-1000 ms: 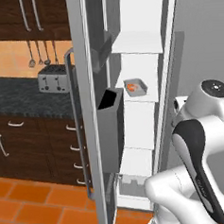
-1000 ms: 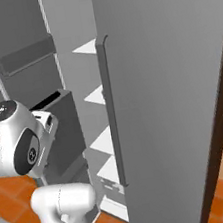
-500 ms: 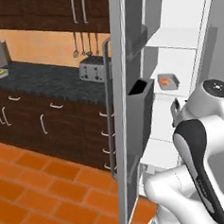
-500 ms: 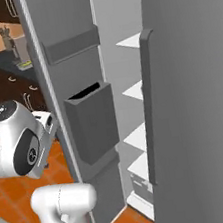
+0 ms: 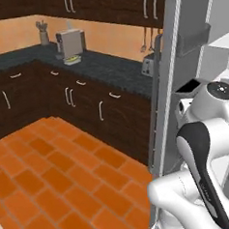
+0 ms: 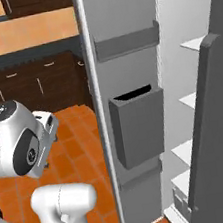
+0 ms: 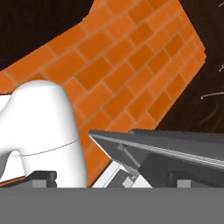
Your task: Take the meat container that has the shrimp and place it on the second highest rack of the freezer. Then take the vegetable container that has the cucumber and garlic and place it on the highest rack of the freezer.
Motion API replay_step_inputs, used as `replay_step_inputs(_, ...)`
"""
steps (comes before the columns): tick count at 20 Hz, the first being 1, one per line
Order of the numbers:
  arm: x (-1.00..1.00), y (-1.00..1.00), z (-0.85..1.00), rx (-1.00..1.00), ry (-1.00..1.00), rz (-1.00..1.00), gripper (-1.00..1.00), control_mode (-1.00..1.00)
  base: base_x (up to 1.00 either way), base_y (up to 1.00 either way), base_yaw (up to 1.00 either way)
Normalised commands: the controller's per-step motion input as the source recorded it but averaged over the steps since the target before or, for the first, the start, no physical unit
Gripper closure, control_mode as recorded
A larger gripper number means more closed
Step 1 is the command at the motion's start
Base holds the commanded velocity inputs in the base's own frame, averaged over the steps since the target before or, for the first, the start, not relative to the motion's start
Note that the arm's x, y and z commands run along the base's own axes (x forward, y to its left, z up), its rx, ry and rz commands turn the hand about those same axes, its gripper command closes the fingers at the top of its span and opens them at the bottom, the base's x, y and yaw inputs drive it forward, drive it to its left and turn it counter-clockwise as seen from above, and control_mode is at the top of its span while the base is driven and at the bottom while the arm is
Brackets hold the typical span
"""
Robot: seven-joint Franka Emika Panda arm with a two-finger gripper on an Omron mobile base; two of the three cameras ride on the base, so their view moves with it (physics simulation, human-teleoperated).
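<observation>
Claw (image 7: 111, 181) standing released, gripping nothing, pointing down toward the orange tiled floor (image 7: 127, 65). Freezer (image 6: 133, 105) standing open just beside, dark door bin (image 6: 138, 124) and white shelves (image 6: 190, 99) showing.

The freezer (image 6: 185, 47) interior is open, with clearance between its white shelves (image 6: 192, 44). The open door (image 6: 123, 41) with its dark bins (image 6: 138, 124) obstructs the left edge. Orange floor (image 5: 57, 173) is unobstructed.
</observation>
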Motion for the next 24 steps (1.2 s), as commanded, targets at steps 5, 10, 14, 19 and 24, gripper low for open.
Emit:
replay_step_inputs(5,0.00,0.00,0.00,0.00,0.00,0.00,-1.00,1.00,-0.15,0.00,0.71)
replay_step_inputs(10,0.00,0.00,0.00,0.00,0.00,0.00,-1.00,1.00,0.23,-0.02,0.50)
replay_step_inputs(14,0.00,0.00,0.00,0.00,0.00,0.00,-1.00,1.00,0.97,0.00,0.08)
replay_step_inputs(19,0.00,0.00,0.00,0.00,0.00,0.00,-1.00,1.00,1.00,0.00,0.00)
replay_step_inputs(24,0.00,0.00,0.00,0.00,0.00,0.00,-1.00,1.00,1.00,0.00,-0.15)
